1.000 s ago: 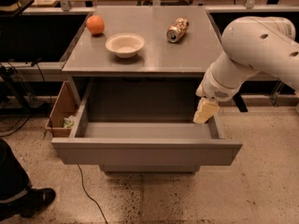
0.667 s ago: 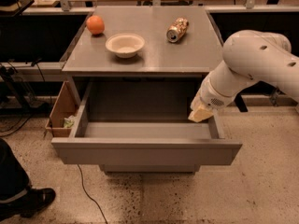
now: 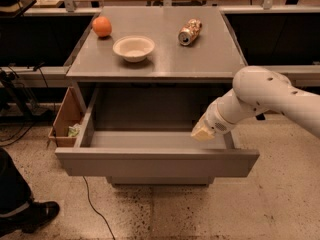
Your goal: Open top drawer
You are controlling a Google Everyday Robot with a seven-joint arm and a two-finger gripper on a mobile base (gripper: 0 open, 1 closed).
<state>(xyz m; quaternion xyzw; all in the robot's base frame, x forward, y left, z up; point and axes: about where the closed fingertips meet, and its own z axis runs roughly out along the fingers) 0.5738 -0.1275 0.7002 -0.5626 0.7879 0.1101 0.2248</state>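
Your top drawer (image 3: 155, 161) stood pulled well out at the desk's (image 3: 200, 59) 6 o'clock, so the task looked done. Your gripper (image 3: 202, 132) hung inside the drawer's 3 o'clock end; whether it was spread or closed, you couldn't tell. An orange (image 3: 101, 26), a bowl (image 3: 133, 48) and a can (image 3: 189, 31) lay on top, above a speckled floor (image 3: 280, 204).

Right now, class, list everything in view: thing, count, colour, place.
top drawer: one, grey, open below the tabletop
table: one, grey, centre
orange: one, orange, tabletop's back left
bowl: one, cream, tabletop, beside the orange
can: one, brownish, lying on tabletop's back right
cardboard box: one, brown, floor left of table
shoe: one, black, bottom left corner
arm: one, white, entering from the right
gripper: one, pale yellow, over the drawer's right end
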